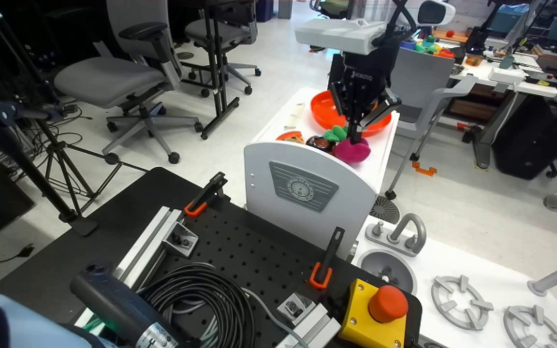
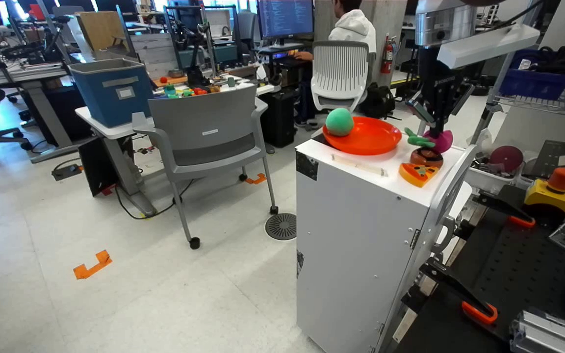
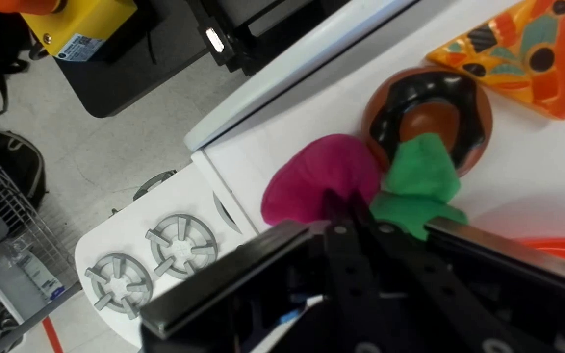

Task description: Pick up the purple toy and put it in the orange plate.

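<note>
Black tool [image 3: 344, 198] points steeply down, jaws narrow, tips pinching purple toy [image 3: 317, 179] near orange plate [image 2: 368, 138].

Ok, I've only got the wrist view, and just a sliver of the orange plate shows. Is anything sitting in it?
Observer: Yes, an exterior view shows a green ball in the orange plate.
Operator: Anything beside the plate that I'm missing?
Observer: A pale strip, perhaps tape, lies next to it in both exterior views.
Operator: Is anybody around?
Observer: Someone in a white hoodie sits in the background of an exterior view.
</note>
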